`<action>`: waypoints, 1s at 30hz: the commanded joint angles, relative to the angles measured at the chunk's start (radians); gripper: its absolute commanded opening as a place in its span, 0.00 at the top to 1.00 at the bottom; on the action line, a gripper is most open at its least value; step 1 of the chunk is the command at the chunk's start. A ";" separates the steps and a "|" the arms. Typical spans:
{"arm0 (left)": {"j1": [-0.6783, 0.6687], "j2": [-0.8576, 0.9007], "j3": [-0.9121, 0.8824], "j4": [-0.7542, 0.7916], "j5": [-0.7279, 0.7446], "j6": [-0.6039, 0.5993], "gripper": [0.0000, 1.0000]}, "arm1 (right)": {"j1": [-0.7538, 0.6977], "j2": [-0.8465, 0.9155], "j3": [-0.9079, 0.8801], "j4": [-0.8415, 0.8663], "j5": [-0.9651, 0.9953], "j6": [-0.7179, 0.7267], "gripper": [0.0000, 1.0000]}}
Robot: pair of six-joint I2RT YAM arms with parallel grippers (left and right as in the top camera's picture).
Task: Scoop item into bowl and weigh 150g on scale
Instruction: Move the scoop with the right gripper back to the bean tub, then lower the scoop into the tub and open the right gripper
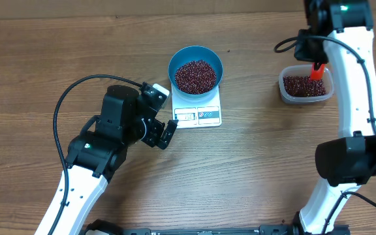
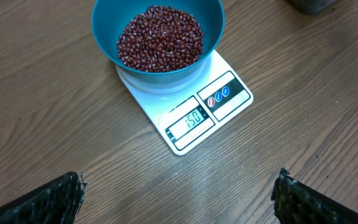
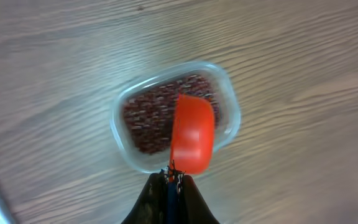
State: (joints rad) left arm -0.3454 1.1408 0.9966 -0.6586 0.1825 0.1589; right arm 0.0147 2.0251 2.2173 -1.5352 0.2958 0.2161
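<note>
While left fingers (image 2: 45, 202) gape empty near scale (image 2: 185, 140), bowl (image 2: 107, 43) of beans (image 2: 160, 37) atop, right fingers (image 3: 151, 202) clamp scoop (image 3: 192, 134) above tub (image 3: 115, 121).

Place: robot lab table, I'd say | Signs: left arm (image 1: 77, 192) and right arm (image 1: 356, 91), cabled, standing at a wood-grain table (image 1: 44, 52) | Props: scale (image 1: 198, 112), bowl (image 1: 173, 65) of beans (image 1: 196, 76), tub (image 1: 305, 99)

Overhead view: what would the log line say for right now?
left gripper open, near scale | right gripper shut on red scoop over clear tub | blue bowl of beans on scale | display reads 150
</note>
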 commanded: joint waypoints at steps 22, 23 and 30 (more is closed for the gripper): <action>-0.002 -0.002 0.023 0.001 -0.006 -0.010 0.00 | -0.345 -0.032 -0.300 0.258 -0.679 0.020 0.41; -0.002 -0.002 0.023 0.001 -0.006 -0.010 0.00 | -0.345 -0.032 -0.301 0.251 -0.677 0.019 0.38; -0.002 -0.002 0.023 0.001 -0.006 -0.010 0.00 | -0.345 -0.031 -0.317 0.190 -0.569 0.011 0.29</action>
State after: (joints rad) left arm -0.3454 1.1408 0.9966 -0.6586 0.1825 0.1589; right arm -0.3302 2.0224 1.9190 -1.3369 -0.3290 0.2356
